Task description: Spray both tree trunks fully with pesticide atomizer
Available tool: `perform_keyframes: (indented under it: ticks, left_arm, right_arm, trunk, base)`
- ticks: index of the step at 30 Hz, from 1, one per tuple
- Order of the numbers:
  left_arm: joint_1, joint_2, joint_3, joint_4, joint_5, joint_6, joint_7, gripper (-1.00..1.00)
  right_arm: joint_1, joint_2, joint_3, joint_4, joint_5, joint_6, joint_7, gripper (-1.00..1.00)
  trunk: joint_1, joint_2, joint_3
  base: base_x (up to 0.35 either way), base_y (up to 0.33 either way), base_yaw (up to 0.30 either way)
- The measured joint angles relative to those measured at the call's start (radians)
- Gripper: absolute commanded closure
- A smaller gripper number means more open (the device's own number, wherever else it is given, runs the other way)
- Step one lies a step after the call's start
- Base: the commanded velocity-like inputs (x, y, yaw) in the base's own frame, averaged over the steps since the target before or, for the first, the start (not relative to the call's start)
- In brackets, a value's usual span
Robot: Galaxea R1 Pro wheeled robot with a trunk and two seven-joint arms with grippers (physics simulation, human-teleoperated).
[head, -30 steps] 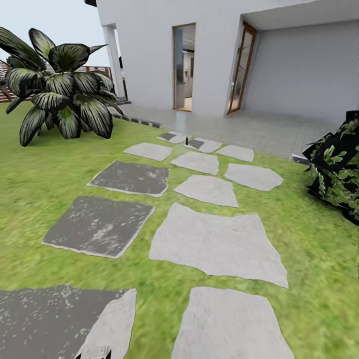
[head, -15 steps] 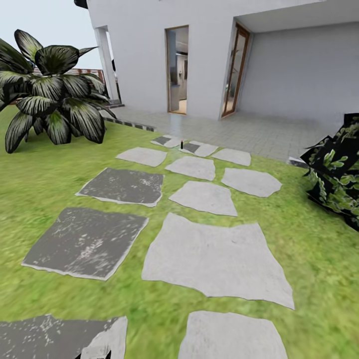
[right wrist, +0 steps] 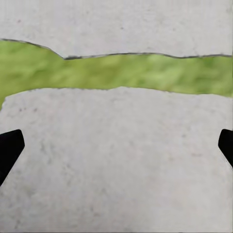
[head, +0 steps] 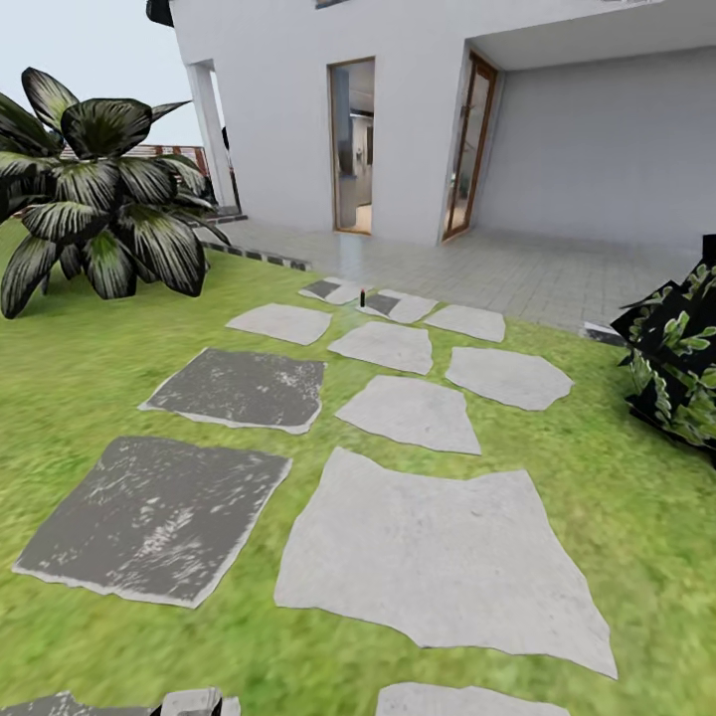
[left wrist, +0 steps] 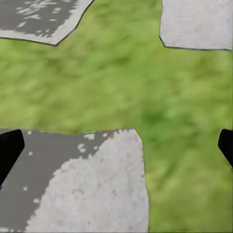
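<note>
Ahead, in the head view, a lawn (head: 89, 338) of bright green grass runs up to a white house (head: 298, 109), and a trail of flat stepping stones (head: 438, 557) leads from the lower edge of the frame toward the open doorway (head: 353, 144) at upper centre. Some stones are pale grey, others dark and mottled, such as the slab (head: 159, 517) at lower left. On the far end of the trail, just above the frame's centre, a small dark upright object stands on a stone: the pesticide atomizer (head: 363, 296), too small to make out in detail. It lies well apart from both grippers. A broad-leaved dark plant (head: 99, 209) fills the upper left, and a black-and-green leafy shrub (head: 681, 368) sits at the right edge. No container shows its contents at this range. From the left wrist, the left gripper (left wrist: 116, 148) hangs over grass and a half-dark, half-pale stone, its black fingertips (left wrist: 9, 148) at the frame's two side edges, spread wide with nothing between them. The right gripper (right wrist: 116, 148) hangs likewise over pale stone crossed by a grass strip, fingertips (right wrist: 9, 148) wide apart and bare.
</note>
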Motion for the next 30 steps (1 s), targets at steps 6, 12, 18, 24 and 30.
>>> perform_keyframes:
  ticks: [6, 12, 18, 24, 30]
  left_arm:
    - [0.000, 0.001, 0.000, 0.000, 0.000, 0.000, 0.000, -1.00]
    - [0.000, 0.001, 0.000, 0.000, 0.000, 0.000, 0.000, -1.00]
    - [0.000, 0.001, 0.000, 0.000, 0.000, 0.000, 0.000, -1.00]
    - [0.000, 0.000, 0.000, 0.000, 0.000, 0.000, 0.000, -1.00]
    - [0.000, 0.001, 0.000, 0.000, 0.000, 0.000, 0.000, -1.00]
  right_arm:
    - [0.000, 0.000, 0.000, 0.000, 0.001, -0.001, -0.001, -1.00]
    - [0.000, 0.000, 0.000, 0.000, 0.000, 0.000, 0.000, -1.00]
    - [0.000, 0.000, -0.001, 0.000, 0.000, 0.000, 0.000, -1.00]
    - [0.000, -0.001, -0.001, 0.000, 0.000, -0.001, -0.001, -1.00]
    - [0.000, -0.001, -0.001, 0.000, 0.001, -0.001, -0.001, -1.00]
  trunk:
    - [0.000, 0.000, 0.002]
    - [0.000, 0.000, 0.003]
    - [0.000, 0.000, 0.003]
    - [0.000, 0.000, 0.003]
    - [0.000, 0.000, 0.003]
  base:
    - [0.339, 0.000, 0.000]
    - [0.339, 0.000, 0.000]
    - [0.339, 0.000, 0.000]
    - [0.339, 0.000, 0.000]
    - [0.339, 0.000, 0.000]
